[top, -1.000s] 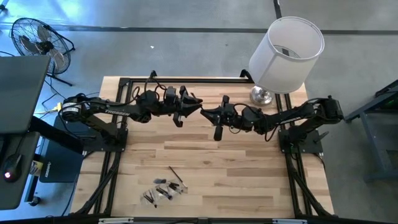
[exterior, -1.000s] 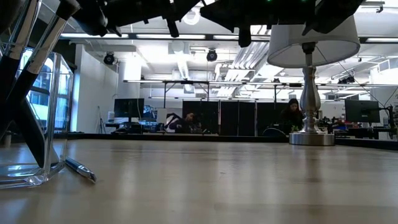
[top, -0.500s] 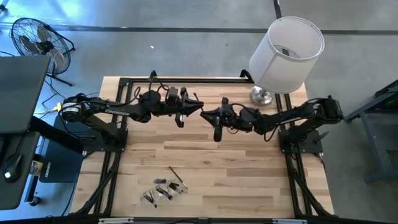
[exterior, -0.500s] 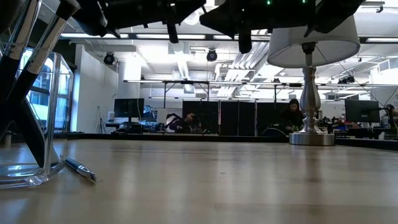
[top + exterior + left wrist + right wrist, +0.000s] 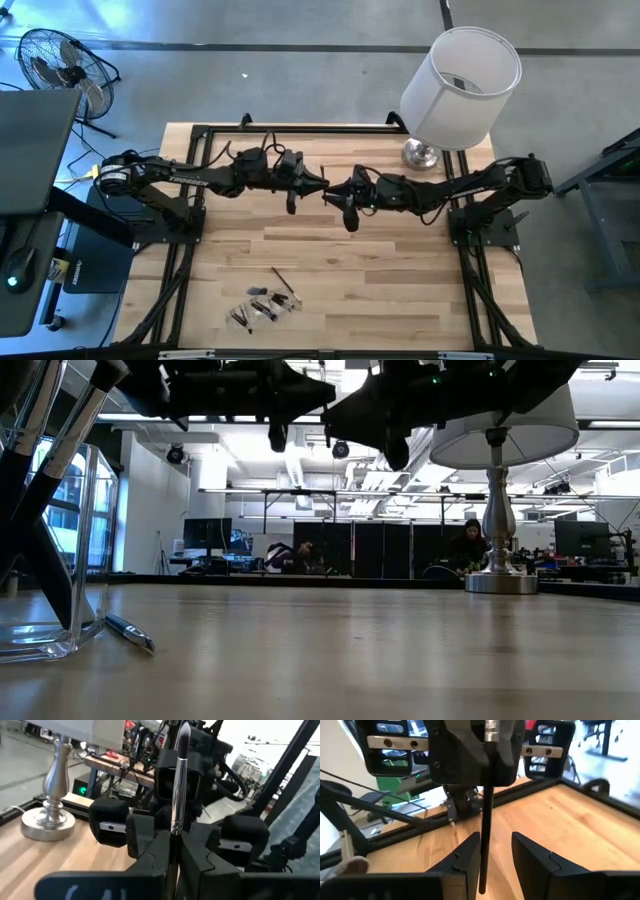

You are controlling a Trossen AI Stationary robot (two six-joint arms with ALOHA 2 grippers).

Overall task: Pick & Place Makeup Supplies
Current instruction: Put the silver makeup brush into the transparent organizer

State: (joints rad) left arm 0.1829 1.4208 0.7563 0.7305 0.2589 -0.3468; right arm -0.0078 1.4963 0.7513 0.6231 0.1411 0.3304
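A makeup brush (image 5: pixel 178 765) with a dark head, silver ferrule and thin dark handle (image 5: pixel 485 835) hangs high above the table's middle, where my two grippers meet tip to tip. My left gripper (image 5: pixel 318 183) is shut on it. My right gripper (image 5: pixel 495 855) faces it, open, with the brush's handle between its fingers, close to one finger; I cannot tell whether they touch. More makeup supplies lie in a small heap (image 5: pixel 265 300) near the table's front edge, some leaning in a clear holder (image 5: pixel 60 560), one flat on the wood (image 5: pixel 128 632). My left gripper pinches the brush between its two fingers on the handle just below the silver ferrule (image 5: pixel 173 831). The fingers come level from the table's left and lie across the brush. The brush stands roughly upright, head end up, lifted clear of the table.
A lamp with a white shade (image 5: pixel 460 85) stands on its silver base (image 5: pixel 420 152) at the far right corner, close behind my right arm. A fan (image 5: pixel 60 65) stands on the floor beyond the far left. Bare wood (image 5: pixel 400 280) lies between the arms and the front edge.
Both grippers have tipped down to about level and sunk a little, staying tip to tip over the table's middle. My left gripper's fingers have come together on the brush, and my right gripper's fingers have spread apart.
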